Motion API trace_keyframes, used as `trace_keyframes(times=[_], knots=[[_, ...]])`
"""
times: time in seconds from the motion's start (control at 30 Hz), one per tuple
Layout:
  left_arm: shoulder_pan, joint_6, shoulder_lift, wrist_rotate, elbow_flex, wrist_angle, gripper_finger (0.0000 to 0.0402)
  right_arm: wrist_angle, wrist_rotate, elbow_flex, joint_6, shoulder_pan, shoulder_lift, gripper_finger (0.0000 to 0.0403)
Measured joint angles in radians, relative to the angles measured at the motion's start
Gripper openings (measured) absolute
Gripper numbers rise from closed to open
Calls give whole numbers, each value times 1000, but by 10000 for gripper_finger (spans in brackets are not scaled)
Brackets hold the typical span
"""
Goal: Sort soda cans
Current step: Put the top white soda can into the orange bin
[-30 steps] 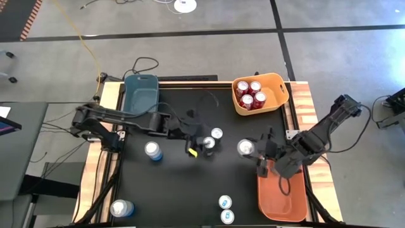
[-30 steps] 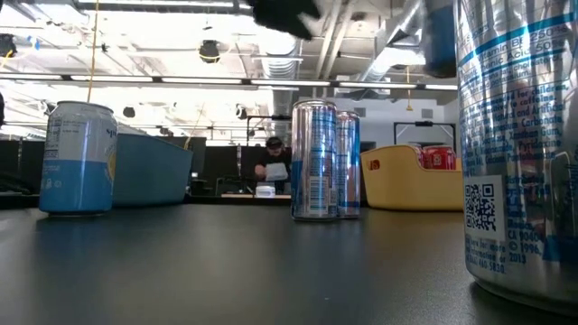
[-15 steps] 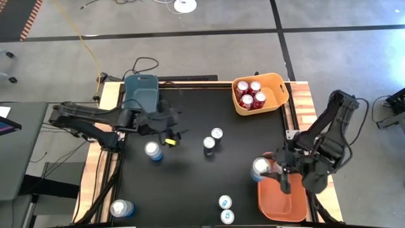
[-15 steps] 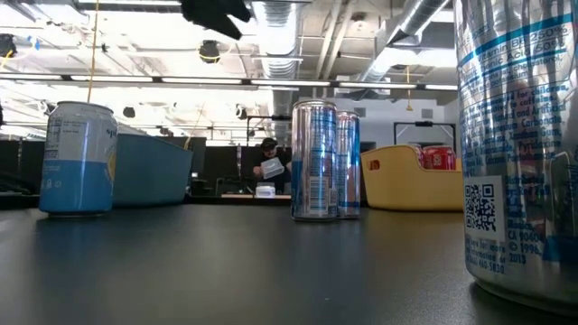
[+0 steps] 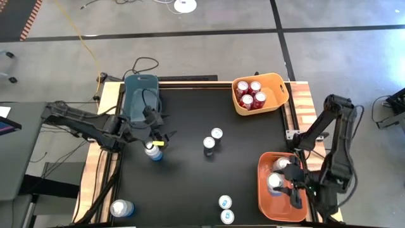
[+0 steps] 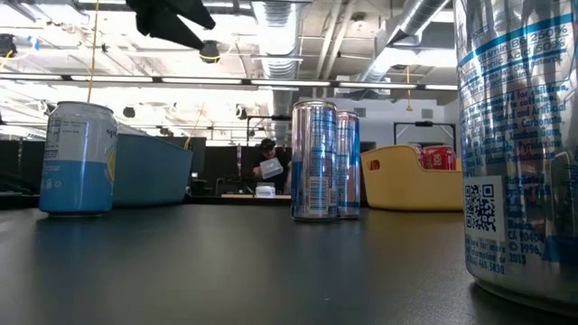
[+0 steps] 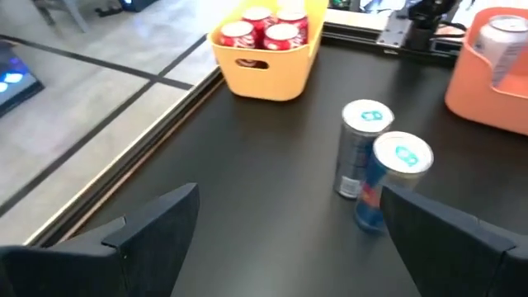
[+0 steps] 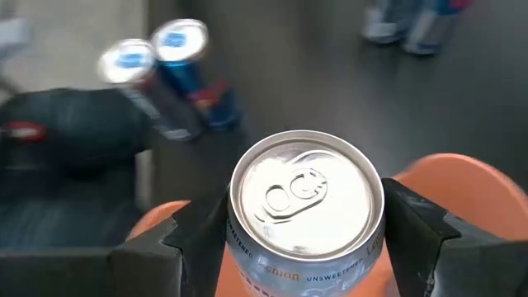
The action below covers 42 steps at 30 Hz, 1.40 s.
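Observation:
My right gripper is shut on a silver-grey can over the orange bin; a second silver can stands in that bin. My left gripper hangs open above and just beyond a light blue can, touching nothing; in its wrist view its fingers are spread wide. Two slim blue-and-silver cans stand upright mid-table. Two more stand at the near edge. Red cans fill the yellow bin. My right gripper pinches the silver-grey can's upper body, just under the rim, between its two fingers, one on each side. The fingers come slanting down from the near right. The can stays upright over the orange bin; whether its base rests on the bin floor is hidden.
A dark blue bin sits at the far left corner. Another light blue can stands at the near left corner. In the low view a can stands very close to the camera at the right. A person shows far behind the table.
My right gripper carried the silver-grey can from the table's middle right toward the near edge and over the orange bin. My left gripper drew away from the two centre cans toward the table's left, ending above the light blue can.

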Motion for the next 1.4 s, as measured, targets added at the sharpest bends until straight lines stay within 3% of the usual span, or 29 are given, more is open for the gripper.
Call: trace_keyframes(times=[0.27, 0.5, 0.8, 1.17, 1.4], knots=[[-74, -18, 47, -11, 0, 31, 373, -148, 71, 0, 268, 61, 128, 260], [-124, -49, 48, -58, 0, 38, 373, -199, 51, -50, 515, 100, 217, 260], [-158, -54, 47, -71, 24, 61, 373, -184, 29, -112, 686, 128, 299, 260], [-170, -73, 47, -69, 24, 84, 373, -189, 39, -126, 749, 127, 347, 260], [-214, 0, 47, -66, 25, 142, 373, -208, 37, -127, 752, 112, 348, 260]])
